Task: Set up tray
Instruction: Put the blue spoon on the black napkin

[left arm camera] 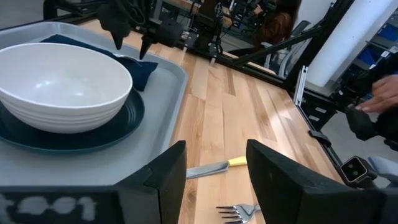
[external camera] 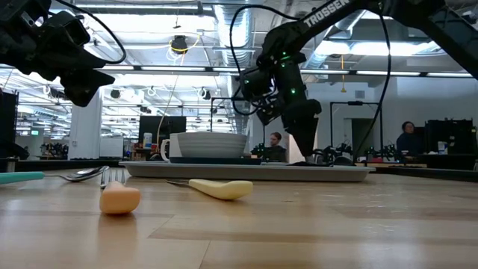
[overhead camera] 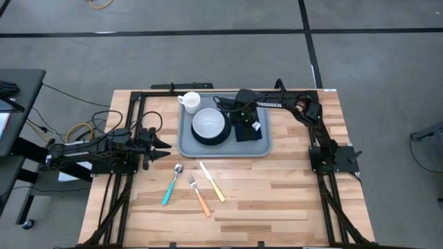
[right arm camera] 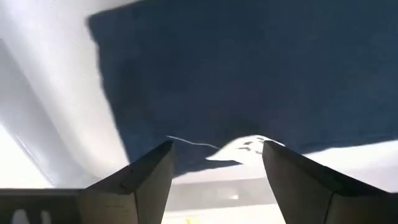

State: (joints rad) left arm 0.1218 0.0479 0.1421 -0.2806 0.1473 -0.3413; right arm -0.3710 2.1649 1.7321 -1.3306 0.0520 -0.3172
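Note:
The light grey-blue tray (overhead camera: 185,146) lies on the table. It holds a white cup (overhead camera: 190,102), a white bowl (overhead camera: 209,124) on a dark plate (left arm camera: 93,134), and a dark navy napkin (overhead camera: 253,131) lying flat. My right gripper (overhead camera: 243,117) hangs open over the napkin (right arm camera: 249,68), fingers pointing down, one on each side of a small white tag (right arm camera: 244,148). My left gripper (overhead camera: 166,146) is open and waits just off the tray's left edge, above the table. A teal-handled spoon (overhead camera: 172,185), an orange-handled fork (overhead camera: 199,196) and a yellow-handled knife (overhead camera: 213,182) lie on the table near the tray. My right gripper comes at the napkin from above with open fingers (left arm camera: 118,37). The tips stand at the cloth's surface near its edge (left arm camera: 140,62), but I cannot tell whether they touch it.
Bare wooden table (overhead camera: 291,194) lies to the right of the cutlery and near the front edge. Black frame rails (overhead camera: 138,104) run along the table's sides and far edge. A person's hand (left arm camera: 388,93) shows in the room beyond the table.

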